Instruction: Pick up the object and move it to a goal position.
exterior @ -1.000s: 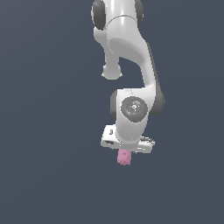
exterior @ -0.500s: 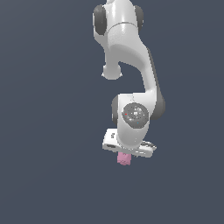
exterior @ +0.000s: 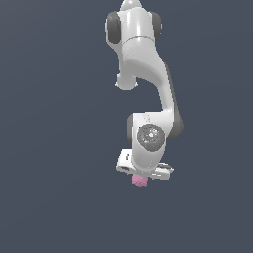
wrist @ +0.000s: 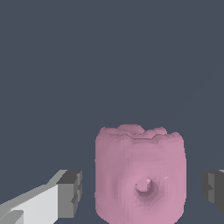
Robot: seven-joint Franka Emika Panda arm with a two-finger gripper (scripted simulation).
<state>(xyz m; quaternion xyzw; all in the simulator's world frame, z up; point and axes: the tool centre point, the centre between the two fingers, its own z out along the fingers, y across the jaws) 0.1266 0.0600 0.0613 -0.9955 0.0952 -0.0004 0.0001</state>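
The exterior view stands well back and takes in much of the white arm (exterior: 148, 99), seemingly from above, though the bare grey ground gives little to judge by. The wrist view sits close, looking between the fingers (wrist: 70, 192). Both share the pink object (exterior: 140, 181) (wrist: 140, 179).

You are looking at a plain backdrop (exterior: 54, 148) of flat, dark slate blue that fills the exterior view from edge to edge. You see the same even blue-grey surface (wrist: 109, 57) in the wrist view. The light is soft and uniform, casting no shadow you could pick out on it.
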